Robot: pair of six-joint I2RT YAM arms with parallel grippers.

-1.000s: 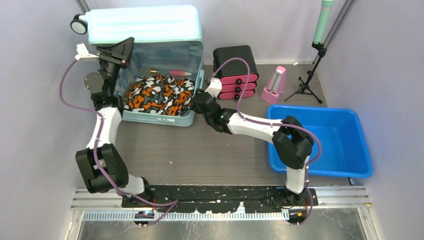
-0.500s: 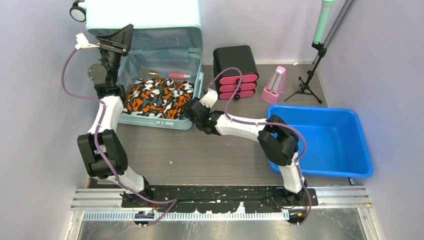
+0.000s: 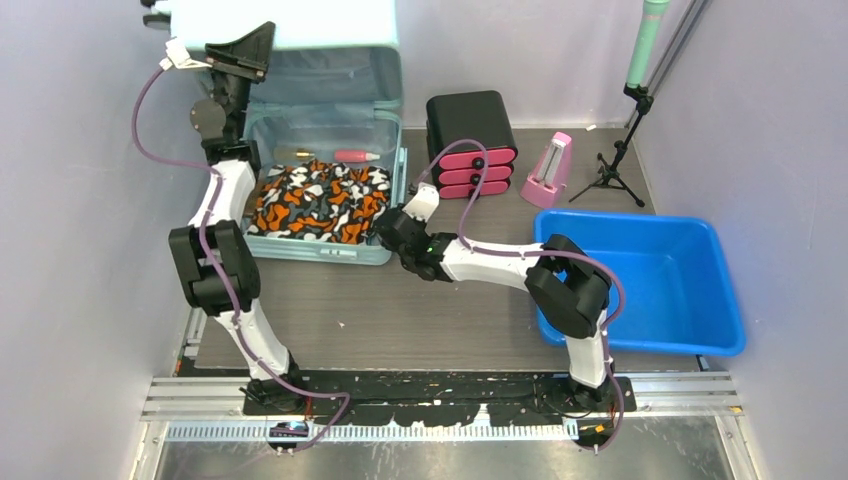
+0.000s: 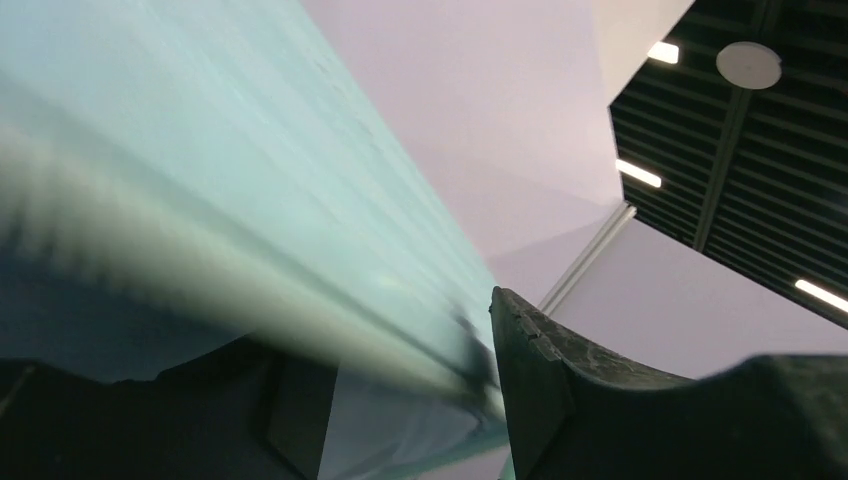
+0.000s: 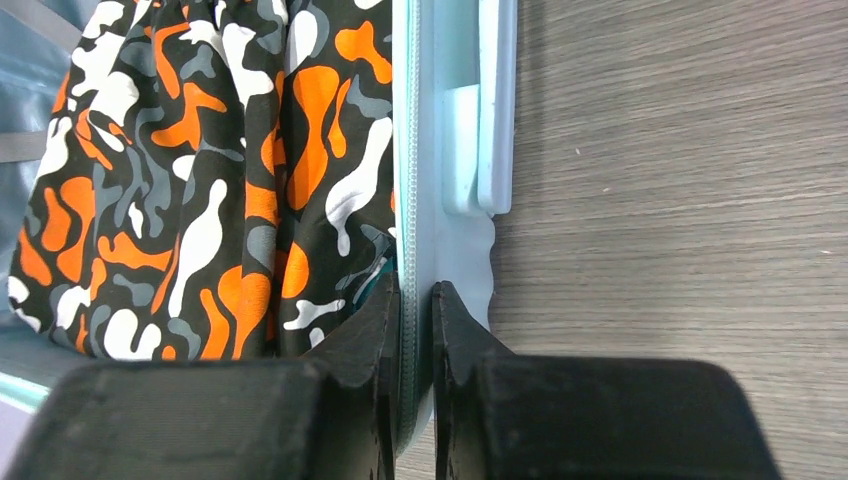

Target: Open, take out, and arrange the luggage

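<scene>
The pale mint luggage [image 3: 322, 251] lies open at the back left, its lid [image 3: 300, 22] raised almost upright. A black, orange and white patterned cloth [image 3: 320, 200] fills the base. My left gripper [image 3: 258, 48] is up at the lid's left edge, jaws apart. In the left wrist view the blurred lid edge [image 4: 200, 180] runs between the fingers [image 4: 560, 390] of the left gripper [image 4: 400, 340]. My right gripper [image 3: 385, 228] is at the near right corner of the base. The right gripper [image 5: 412, 290] is shut on the zippered rim [image 5: 455, 130], with the cloth [image 5: 200, 180] just inside.
A pink pen-like item [image 3: 357, 155] and a gold one [image 3: 295, 153] lie behind the cloth. A black box with pink drawers [image 3: 470, 140] and a pink wedge-shaped object [image 3: 548, 170] stand right of the luggage. A blue tub [image 3: 640, 300] sits at the right, a small tripod [image 3: 620, 160] behind it.
The left arm has pushed the lid from half-raised to nearly upright. The right gripper moved in to the base's near right corner and closed on the rim.
</scene>
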